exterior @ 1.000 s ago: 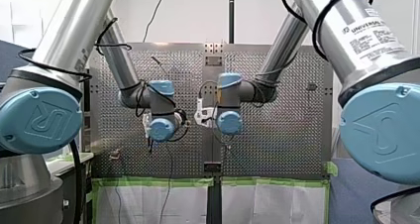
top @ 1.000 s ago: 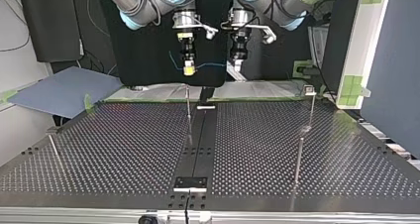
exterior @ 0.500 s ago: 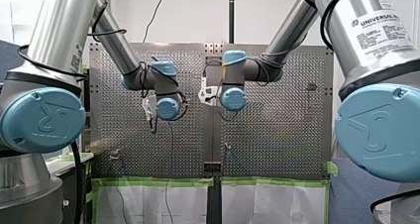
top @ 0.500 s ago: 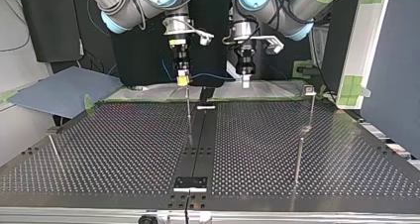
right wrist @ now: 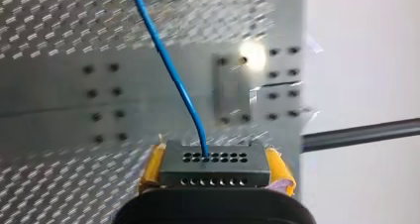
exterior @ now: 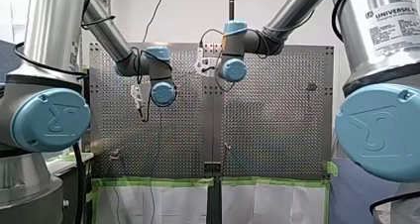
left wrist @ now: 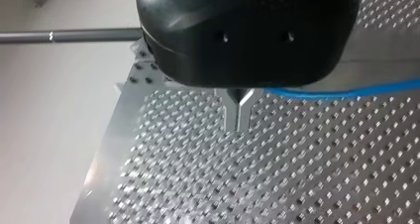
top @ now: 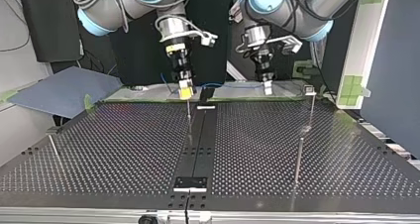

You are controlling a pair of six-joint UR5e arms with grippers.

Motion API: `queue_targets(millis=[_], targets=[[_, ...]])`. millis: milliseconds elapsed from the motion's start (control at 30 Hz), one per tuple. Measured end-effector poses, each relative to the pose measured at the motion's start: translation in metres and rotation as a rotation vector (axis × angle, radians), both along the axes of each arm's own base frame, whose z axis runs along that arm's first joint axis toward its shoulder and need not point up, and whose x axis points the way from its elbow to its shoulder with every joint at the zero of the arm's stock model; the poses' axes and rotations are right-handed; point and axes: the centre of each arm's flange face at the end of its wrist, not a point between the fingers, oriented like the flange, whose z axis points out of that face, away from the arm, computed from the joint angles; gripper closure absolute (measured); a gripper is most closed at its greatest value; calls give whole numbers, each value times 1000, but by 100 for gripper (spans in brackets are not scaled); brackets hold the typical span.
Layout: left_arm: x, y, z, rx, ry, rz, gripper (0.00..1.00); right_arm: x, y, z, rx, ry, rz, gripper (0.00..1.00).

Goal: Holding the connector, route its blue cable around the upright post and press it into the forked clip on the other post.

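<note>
Gripping the black connector point(right wrist: 215, 164) between its yellow pads point(right wrist: 150, 169), my right gripper point(top: 184, 88) hangs over the far edge of the perforated counter point(top: 124, 144), a little left of centre in the top view. It sits just above the tip of the thin upright post point(top: 188, 116), which stands beside the dark centre strip point(top: 200, 140). The blue cable point(right wrist: 174, 78) leaves the connector's face and runs out ahead of the gripper. In the top view it stretches roughly level to the right, as far as my left gripper point(top: 267, 88), which hangs at about the same height, right of centre. In the left wrist view that gripper's metal fingers point(left wrist: 232, 110) are drawn together to a thin slit. The cable meets them high up, close under the black body, and trails off to one side; I cannot tell whether it is actually pinched. Further right, at the counter's far right, stands the second post point(top: 312, 110) with the forked clip point(top: 309, 90) on top. The clip is near my left gripper but apart from it, and the cable does not reach it
</note>
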Motion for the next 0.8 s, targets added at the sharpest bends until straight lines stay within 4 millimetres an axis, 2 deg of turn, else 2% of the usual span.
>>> queue_targets(millis=[133, 233, 500, 800], targets=[[3, 12, 12, -21, -8, 3, 100, 3, 5, 33, -30, -19, 38, 100], [5, 21, 21, -39, -16, -1, 100, 6, 7, 49, -40, -20, 68, 100], [17, 43, 59, -93, -65, -13, 100, 15, 12, 68, -44, -2, 135, 100], [33, 67, 119, -149, -155, -20, 100, 27, 12, 82, -34, 18, 206, 100]])
